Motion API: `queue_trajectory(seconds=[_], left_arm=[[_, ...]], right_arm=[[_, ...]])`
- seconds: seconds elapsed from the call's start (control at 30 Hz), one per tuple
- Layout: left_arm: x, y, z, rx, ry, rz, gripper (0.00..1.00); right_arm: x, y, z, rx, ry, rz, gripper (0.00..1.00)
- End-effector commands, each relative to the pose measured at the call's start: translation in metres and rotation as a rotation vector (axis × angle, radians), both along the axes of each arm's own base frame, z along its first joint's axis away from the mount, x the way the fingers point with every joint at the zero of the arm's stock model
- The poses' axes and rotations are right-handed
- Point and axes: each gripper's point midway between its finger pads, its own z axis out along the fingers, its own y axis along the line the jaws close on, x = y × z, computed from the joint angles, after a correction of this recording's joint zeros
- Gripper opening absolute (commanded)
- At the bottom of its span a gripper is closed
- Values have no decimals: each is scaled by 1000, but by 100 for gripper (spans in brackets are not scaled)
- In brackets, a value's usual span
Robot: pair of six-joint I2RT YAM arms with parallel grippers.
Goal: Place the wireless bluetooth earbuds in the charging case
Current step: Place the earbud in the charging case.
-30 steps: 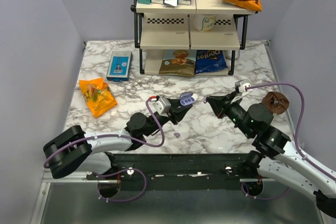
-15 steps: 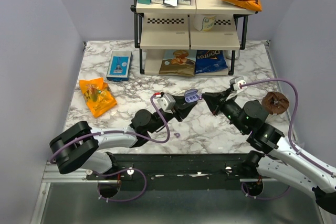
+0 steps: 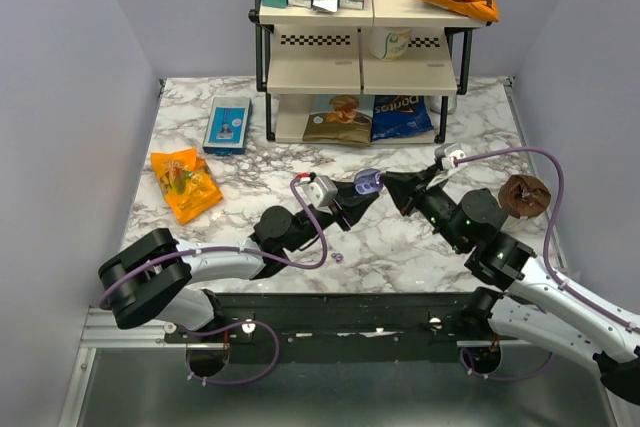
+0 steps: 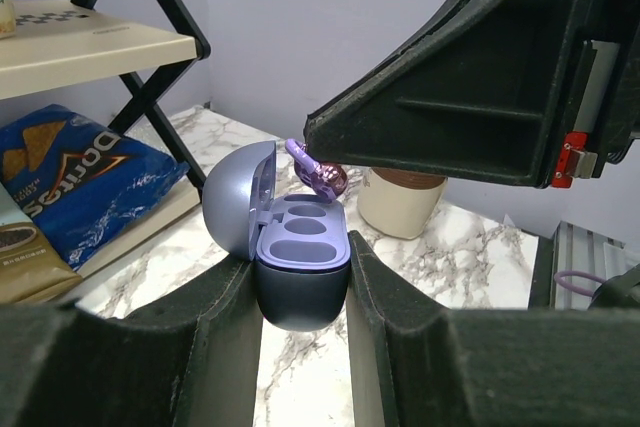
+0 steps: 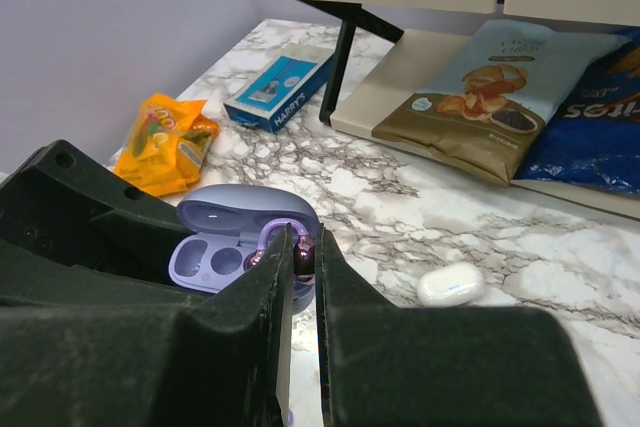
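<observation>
Right pincer (image 5: pixel 301 244) clamps a slanted earbud (image 4: pixel 322 176) over the upturned charging case (image 4: pixel 300 245); left pincer (image 4: pixel 300 282) grips that case.

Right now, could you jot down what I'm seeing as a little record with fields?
Left end effector: holds the small round lavender-blue glossy charging case, lid open
Case wells: both empty
Right end effector: pinches one tiny lavender-purple earbud just above the open case
Other earbud: lies on the marble table, near the arms
</observation>
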Motion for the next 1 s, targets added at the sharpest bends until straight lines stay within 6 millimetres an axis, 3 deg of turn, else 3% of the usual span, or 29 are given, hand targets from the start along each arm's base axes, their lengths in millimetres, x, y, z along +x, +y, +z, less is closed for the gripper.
queue_trajectory(seconds=[0.0, 0.97], left_arm=[[-6, -5, 16, -46, -29, -35, 0], [-2, 6, 30, -132, -80, 41, 0]], right_arm=[[2, 2, 17, 45, -36, -10, 1], [-4, 3, 0, 87, 37, 6, 1]])
